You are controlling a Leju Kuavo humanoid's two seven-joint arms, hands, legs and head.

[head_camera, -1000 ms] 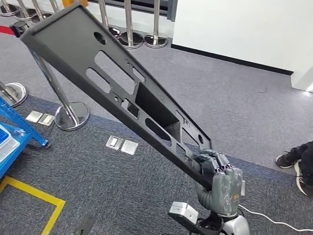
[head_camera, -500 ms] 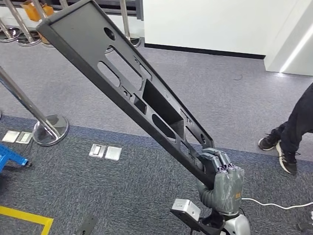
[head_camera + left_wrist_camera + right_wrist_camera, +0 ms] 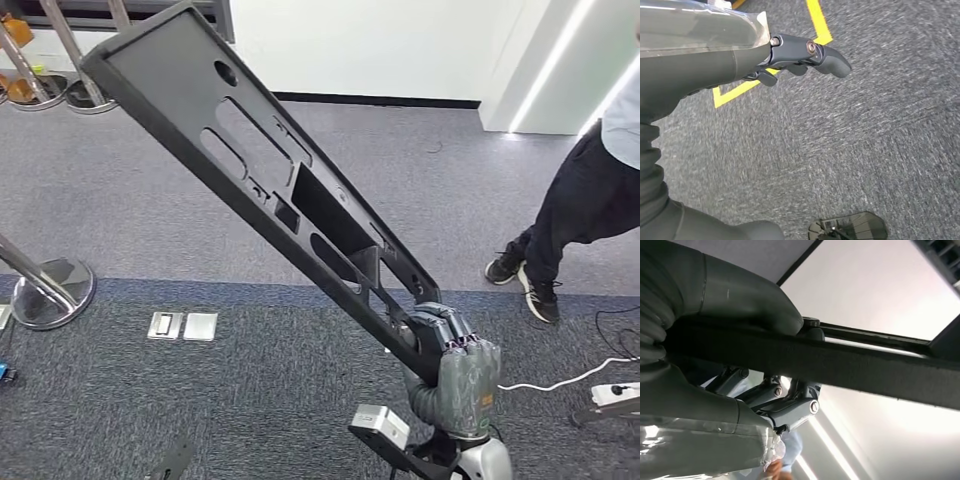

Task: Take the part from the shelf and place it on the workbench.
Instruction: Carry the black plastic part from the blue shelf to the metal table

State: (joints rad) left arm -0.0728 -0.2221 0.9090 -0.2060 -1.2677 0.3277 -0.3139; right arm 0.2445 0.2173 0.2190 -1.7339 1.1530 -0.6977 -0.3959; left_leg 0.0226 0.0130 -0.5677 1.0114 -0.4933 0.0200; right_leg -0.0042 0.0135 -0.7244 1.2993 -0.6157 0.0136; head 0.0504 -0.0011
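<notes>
The left hand (image 3: 753,55) hangs over grey carpet (image 3: 866,140), fingers (image 3: 828,55) loosely spread and holding nothing. The long black part (image 3: 249,160) slants up and left above the floor, its lower end gripped by the right hand (image 3: 453,365). A person (image 3: 581,200) stands at the right.

One long black perforated panel (image 3: 249,170) is in the right hand (image 3: 453,370). Two metal floor plates (image 3: 183,326) lie side by side on the carpet. One person (image 3: 581,200) stands by one white power strip (image 3: 615,395).
</notes>
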